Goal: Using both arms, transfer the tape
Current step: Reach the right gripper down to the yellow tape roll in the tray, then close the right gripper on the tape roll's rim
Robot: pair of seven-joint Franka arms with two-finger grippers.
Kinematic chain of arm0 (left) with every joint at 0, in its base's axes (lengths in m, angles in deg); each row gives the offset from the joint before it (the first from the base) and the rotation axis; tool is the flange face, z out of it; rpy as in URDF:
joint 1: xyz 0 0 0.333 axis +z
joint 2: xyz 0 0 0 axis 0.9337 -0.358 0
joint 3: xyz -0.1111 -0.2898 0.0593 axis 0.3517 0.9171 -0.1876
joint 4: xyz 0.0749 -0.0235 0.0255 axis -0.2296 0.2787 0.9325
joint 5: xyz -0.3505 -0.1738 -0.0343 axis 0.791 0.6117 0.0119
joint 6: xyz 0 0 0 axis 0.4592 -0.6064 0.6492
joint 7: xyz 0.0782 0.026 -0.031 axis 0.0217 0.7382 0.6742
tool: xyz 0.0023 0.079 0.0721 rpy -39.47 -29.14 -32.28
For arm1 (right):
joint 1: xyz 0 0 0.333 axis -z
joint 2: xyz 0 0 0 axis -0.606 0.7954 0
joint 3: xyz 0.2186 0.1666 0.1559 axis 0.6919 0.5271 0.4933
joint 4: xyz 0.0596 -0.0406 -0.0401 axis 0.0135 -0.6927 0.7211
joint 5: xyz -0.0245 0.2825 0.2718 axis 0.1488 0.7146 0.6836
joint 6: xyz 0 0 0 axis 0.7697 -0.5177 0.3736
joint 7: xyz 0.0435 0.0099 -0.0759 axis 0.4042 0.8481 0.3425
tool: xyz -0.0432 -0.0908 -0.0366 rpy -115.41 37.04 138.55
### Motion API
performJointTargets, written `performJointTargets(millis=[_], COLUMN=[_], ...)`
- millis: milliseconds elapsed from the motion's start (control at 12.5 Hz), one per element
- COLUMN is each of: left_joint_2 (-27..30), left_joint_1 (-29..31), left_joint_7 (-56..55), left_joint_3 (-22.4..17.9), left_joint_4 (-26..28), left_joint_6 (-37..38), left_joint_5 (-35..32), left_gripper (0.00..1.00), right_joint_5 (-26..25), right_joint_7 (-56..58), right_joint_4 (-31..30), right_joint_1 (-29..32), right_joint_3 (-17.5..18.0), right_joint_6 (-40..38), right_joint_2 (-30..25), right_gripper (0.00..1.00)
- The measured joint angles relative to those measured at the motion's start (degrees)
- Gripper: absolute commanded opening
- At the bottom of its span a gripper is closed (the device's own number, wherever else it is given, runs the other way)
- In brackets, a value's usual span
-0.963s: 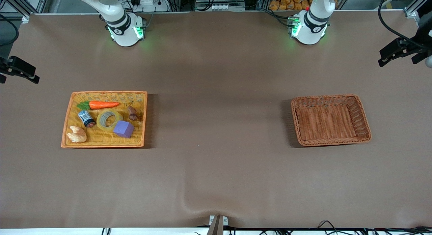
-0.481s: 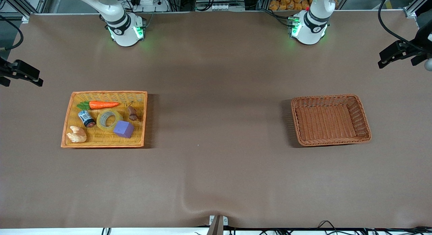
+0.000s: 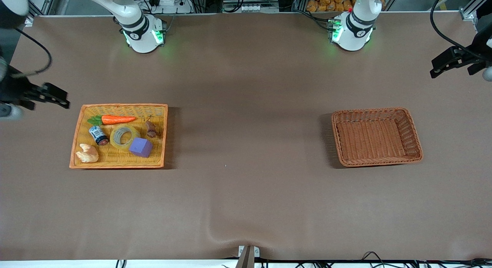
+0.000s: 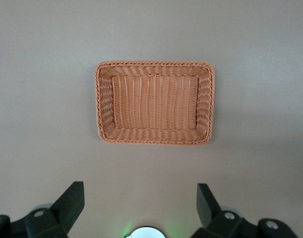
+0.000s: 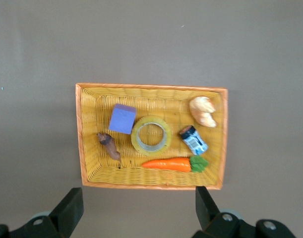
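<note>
Tape (image 3: 125,137) lies flat in the yellow tray (image 3: 161,135), purple cube (image 3: 140,147) touching it, small can (image 3: 98,135) and carrot (image 3: 117,119) just beside. Right gripper (image 3: 57,100) (jaws wide) hangs near the tray; left gripper (image 3: 442,66), jaws wide, waits above the table near the brown basket (image 3: 376,160).

Crowded tray, bare counter around it

The tape (image 3: 125,137) lies flat in the yellow tray (image 3: 115,165) near the counter's (image 3: 246,198) right-arm end, hemmed in; the purple cube (image 3: 140,147) touches its rim on the side nearer the front camera, the small can (image 3: 98,135) sits just beside it, the carrot (image 3: 117,119) lies close by toward the bases; its open core faces up, unobstructed from above; the brown basket (image 3: 376,160) near the left-arm end holds nothing; both hands, right hand (image 3: 57,100) and left hand (image 3: 438,68), hang spread-fingered over the counter's end edges.
</note>
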Motion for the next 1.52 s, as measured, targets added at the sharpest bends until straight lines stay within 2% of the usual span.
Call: performJointTargets(millis=[401,802,963,1123,1283,1524], left_joint_2=[-0.1,-0.5,-0.8,-0.9,-1.1,-1.5], left_joint_1=[0.0,-0.1,-0.1,-0.1,-0.1,-0.1], left_joint_7=[0.0,0.0,0.0,0.0,0.0,0.0], left_joint_3=[0.0,0.1,0.1,0.1,0.2,0.2], left_joint_4=[0.0,0.1,0.1,0.1,0.1,0.1], left_joint_6=[0.0,0.0,0.0,0.0,0.0,0.0], left_joint_5=[0.0,0.0,0.0,0.0,0.0,0.0], left_gripper=[1.00,1.00,1.00,1.00,1.00,1.00], right_joint_5=[1.8,2.2,2.2,2.2,2.9,6.9], right_joint_7=[0.1,0.4,0.4,3.0,8.9,12.8], right_joint_4=[-9.3,-27.3,-32.5,-35.1,-35.6,-35.5], right_joint_1=[-0.7,-3.8,-4.9,-4.3,-0.4,2.0], right_joint_3=[0.0,0.2,0.2,-0.2,-0.6,-0.7], right_joint_6=[10.6,26.5,33.0,38.2,41.2,43.0], right_joint_2=[5.4,6.5,6.7,8.3,11.4,14.8], right_gripper=[1.00,1.00,1.00,1.00,1.00,1.00])
